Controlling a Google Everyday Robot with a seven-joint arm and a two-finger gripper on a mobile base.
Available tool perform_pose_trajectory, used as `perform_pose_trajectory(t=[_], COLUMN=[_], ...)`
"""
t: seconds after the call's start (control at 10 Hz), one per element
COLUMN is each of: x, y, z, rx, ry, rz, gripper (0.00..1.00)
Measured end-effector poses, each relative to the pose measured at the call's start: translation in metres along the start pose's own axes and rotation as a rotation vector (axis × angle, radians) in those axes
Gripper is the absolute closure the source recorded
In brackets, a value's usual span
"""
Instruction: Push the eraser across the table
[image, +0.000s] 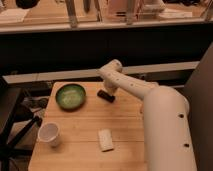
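The eraser (105, 95), a small black oblong block, lies on the far part of the light-brown plank table (85, 127), just right of the green bowl. My gripper (109, 90) is at the end of the white arm that reaches in from the right. It sits directly at the eraser's right end, close to or touching it. The arm's wrist covers the gripper's tips.
A green bowl (70, 96) stands at the table's far left. A white paper cup (49, 134) stands at the near left. A pale whitish pad (105, 140) lies near the front middle. My white arm body (167, 130) fills the right side. A dark counter runs behind the table.
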Motion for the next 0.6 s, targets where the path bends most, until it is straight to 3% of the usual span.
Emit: perform_pose_trajectory(t=[0.6], x=[-0.021], y=[-0.012], z=[-0.005], rx=[0.003], ry=[0.004], rz=[-0.093], gripper=[1.0])
